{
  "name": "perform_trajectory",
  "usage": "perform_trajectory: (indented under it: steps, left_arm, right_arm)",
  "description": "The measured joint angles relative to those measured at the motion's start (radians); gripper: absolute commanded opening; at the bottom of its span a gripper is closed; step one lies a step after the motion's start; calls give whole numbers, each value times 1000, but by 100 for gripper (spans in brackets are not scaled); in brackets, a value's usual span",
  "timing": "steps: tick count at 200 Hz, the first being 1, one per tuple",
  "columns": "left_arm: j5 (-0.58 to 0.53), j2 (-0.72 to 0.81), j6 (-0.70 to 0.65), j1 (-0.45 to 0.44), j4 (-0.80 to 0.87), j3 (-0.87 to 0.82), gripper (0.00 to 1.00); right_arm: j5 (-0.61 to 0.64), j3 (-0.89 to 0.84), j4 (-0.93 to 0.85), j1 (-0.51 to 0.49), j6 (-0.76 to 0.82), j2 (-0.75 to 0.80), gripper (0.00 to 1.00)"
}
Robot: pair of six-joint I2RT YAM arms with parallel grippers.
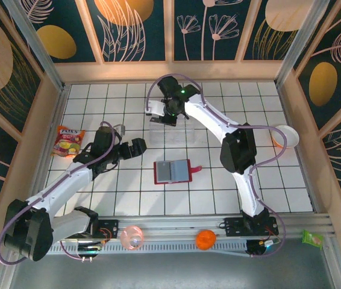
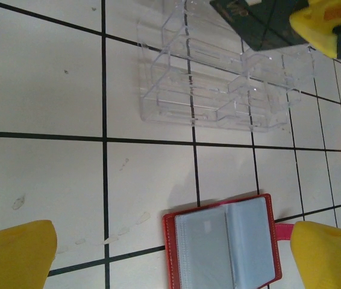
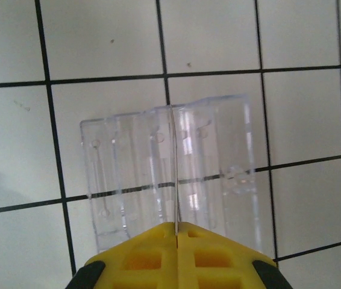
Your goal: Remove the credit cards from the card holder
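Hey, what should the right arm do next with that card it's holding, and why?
Probably lower the right hand a little and open it. It is shut on a dark credit card, held edge-on over the clear tray, while the card holder lies open on the table, so dropping it there looks sensible.

A robot lab test booth: white gridded table boxed in by leaf-patterned wall panels on metal posts, two robot arms bolted down

The bottom edge crops the card holder, the top edge the credit card.
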State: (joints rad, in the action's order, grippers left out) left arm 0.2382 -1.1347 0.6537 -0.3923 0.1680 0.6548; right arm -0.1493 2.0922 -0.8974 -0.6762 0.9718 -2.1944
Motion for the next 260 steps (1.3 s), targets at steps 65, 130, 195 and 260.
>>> perform_trajectory:
  steps: [65, 130, 195, 260]
  left_arm:
    - [10, -3, 0, 3, -1, -1, 99]
    - [15, -3, 0, 8, -8, -7, 99]
    - [25, -14, 1, 16, -21, -13, 99]
    - [43, -20, 1, 21, -48, -18, 99]
  right_arm:
    - [15, -51, 35, 0, 0, 0, 0]
    - [22, -80, 54, 0, 11, 0, 0]
    - [21, -80, 57, -1, 18, 0, 0]
    - [21, -79, 64, -2, 17, 4, 0]
